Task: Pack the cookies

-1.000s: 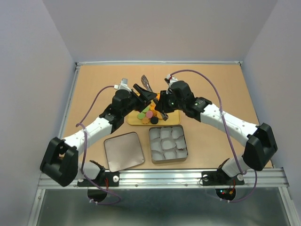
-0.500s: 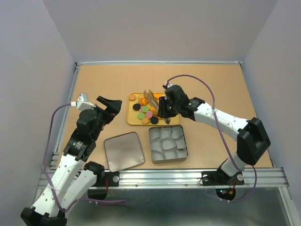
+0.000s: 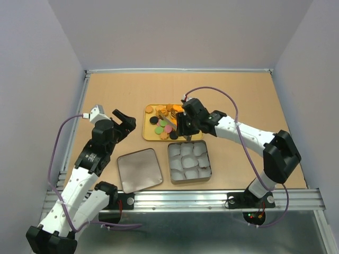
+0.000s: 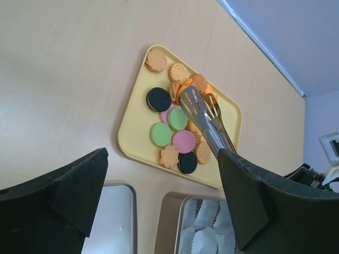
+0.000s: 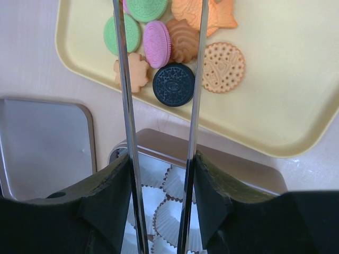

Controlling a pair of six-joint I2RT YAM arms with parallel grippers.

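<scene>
Cookies (image 4: 177,118): heaped on yellow tray (image 4: 132,135), mid-table.
Right gripper (image 5: 161,159): clamped on metal tongs (image 5: 127,106), their arms spread over the cookies.
Left gripper (image 4: 163,153): jaws wide apart, holding nothing, left of tray.

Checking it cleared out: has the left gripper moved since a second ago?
Yes. The left gripper swung left, from over the yellow tray to beside it.

The tongs (image 4: 204,114) are polished metal, the tray (image 4: 133,135) probably matt plastic, the cookies (image 4: 160,134) matt.
</scene>
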